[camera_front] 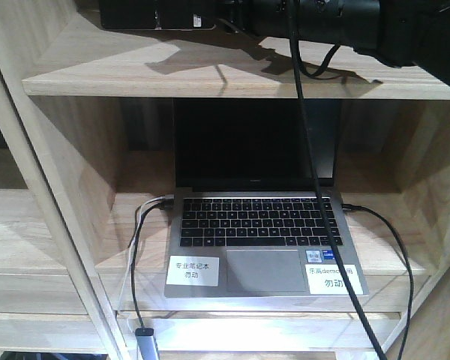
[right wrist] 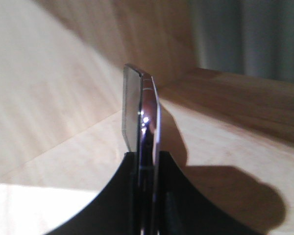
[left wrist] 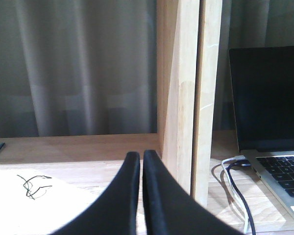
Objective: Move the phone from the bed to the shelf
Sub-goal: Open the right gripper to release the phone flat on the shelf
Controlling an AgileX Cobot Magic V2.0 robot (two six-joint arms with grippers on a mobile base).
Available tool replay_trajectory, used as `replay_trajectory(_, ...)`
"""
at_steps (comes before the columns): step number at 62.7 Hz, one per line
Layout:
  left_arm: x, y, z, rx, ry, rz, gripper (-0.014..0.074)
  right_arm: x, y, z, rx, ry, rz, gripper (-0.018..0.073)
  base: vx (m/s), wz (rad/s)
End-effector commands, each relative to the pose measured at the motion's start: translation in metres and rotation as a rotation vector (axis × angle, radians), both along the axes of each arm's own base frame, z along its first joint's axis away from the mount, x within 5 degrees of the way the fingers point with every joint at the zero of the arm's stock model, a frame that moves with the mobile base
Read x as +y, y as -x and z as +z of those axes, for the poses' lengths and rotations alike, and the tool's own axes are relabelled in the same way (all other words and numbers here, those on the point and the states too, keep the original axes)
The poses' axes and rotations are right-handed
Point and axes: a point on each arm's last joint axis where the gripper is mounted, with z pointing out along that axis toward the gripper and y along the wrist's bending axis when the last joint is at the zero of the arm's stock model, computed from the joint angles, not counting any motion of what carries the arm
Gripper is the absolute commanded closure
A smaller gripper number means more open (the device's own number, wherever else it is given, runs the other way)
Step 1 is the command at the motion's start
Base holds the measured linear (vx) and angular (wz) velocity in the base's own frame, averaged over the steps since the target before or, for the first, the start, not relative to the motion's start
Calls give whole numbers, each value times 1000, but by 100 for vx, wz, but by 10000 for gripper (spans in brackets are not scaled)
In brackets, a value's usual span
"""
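The right gripper (right wrist: 146, 169) has its jaws clamped on the slim glossy black phone (right wrist: 143, 112), held edge-up over the pale plank-wood shelf (right wrist: 63, 161), while the left gripper (left wrist: 141, 159) has its jaws together.

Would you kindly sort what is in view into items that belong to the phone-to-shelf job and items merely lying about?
Job in hand:
- slim glossy phone, clamped edge-on in the right end effector
- pale plank wooden shelf

Lying about:
- open silver laptop with white stickers
- black cables
- grey curtain
- left end effector, shut and empty
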Motion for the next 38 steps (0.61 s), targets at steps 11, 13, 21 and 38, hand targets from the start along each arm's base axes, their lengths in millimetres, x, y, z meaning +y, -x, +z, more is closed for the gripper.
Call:
replay_trajectory(11, 0, 2, 15, -104, 22, 3, 595, -11, 8, 34, -69, -88, -79, 447, 0, 0)
replay_trajectory(13, 0, 2, 15, -104, 22, 3, 595, -12, 8, 34, -71, -89, -84, 422, 0, 0)
replay_trajectory(21, 0, 2, 15, -104, 22, 3, 595, -12, 7, 34, -79, -79, -89, 266, 0, 0)
replay_trajectory(38, 0, 2, 15, -104, 22, 3, 595, -15, 4, 34, -101, -63, -133, -112, 0, 0)
